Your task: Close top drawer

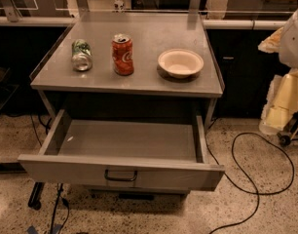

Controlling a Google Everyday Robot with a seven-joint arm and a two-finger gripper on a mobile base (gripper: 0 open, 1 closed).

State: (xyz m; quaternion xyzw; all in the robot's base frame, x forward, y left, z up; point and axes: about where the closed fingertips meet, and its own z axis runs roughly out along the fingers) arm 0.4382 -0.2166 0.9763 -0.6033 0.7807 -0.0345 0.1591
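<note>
Now, nearest the camera: speckled floor, black cable point(256, 179) looping off to the right (clear of the drawer's path, as far as can be judged).

Next back: top drawer point(81, 172), pulled well out toward the camera, long front panel running left to right across the view. Small dark loop handle point(121, 175) at the middle of that front. Inside: bare, nothing lying in it. Side walls running back under the cabinet top point(149, 33).

Closing travel judged straight away from the camera, square to the long front. Best push spot judged at or just beside the handle, centred, to avoid skewing the drawer on its runners.

Further back, on the cabinet top: green can point(82, 55) at left, apparently on its side; orange can point(122, 55) upright just to its right; pale bowl point(180, 62) apart at right (none of them in the way of the drawer).

Gripper: in view at the far right edge. Fully open, holding nothing. The drawer lies to its left and lower down in the view.

Far right edge: pale rounded shape point(294, 33), the robot's gripper.
</note>
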